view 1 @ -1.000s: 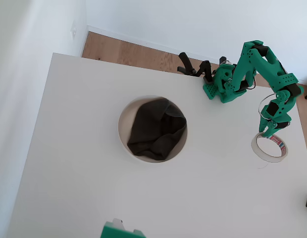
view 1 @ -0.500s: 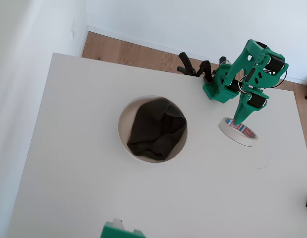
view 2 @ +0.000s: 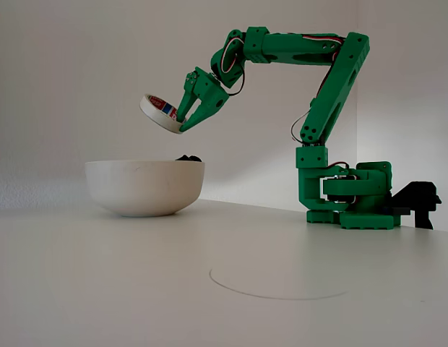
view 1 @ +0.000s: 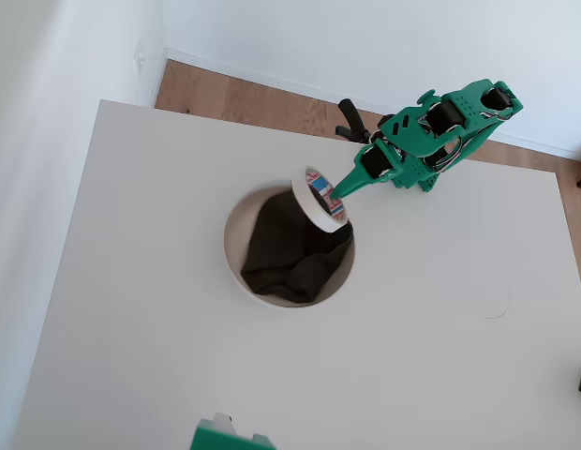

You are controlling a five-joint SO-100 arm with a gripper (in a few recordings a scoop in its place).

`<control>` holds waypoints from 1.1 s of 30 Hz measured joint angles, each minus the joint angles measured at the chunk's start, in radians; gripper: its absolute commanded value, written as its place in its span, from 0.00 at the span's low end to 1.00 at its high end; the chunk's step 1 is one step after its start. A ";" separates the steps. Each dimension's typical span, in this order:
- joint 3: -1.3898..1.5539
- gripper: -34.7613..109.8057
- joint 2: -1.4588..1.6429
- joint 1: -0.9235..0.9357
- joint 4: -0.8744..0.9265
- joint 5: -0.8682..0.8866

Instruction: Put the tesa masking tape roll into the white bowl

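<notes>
Green end effector [view 2: 182, 124] lifts tape roll [view 2: 160, 113] above bowl [view 2: 144, 188].

Bright green printed arm [view 2: 332, 79] all over, boxy segments, black servo blocks set in the joints, thin looping cables behind the fingers and at the elbow, tapered green gripper [view 2: 186, 121], chunky green base [view 2: 350, 199]

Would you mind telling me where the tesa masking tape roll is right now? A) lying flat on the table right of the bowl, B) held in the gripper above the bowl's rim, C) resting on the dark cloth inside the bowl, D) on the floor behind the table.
B: in the fixed view the gripper holds the tesa masking tape roll tilted in the air, clear above the white bowl.
</notes>
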 measured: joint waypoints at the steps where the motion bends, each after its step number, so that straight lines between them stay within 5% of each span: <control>1: -0.021 0.18 -0.049 0.009 -0.017 -0.003; 13: -0.337 0.18 -0.546 -0.002 -0.055 -0.017; 33: -0.390 0.18 -0.644 -0.035 -0.029 0.002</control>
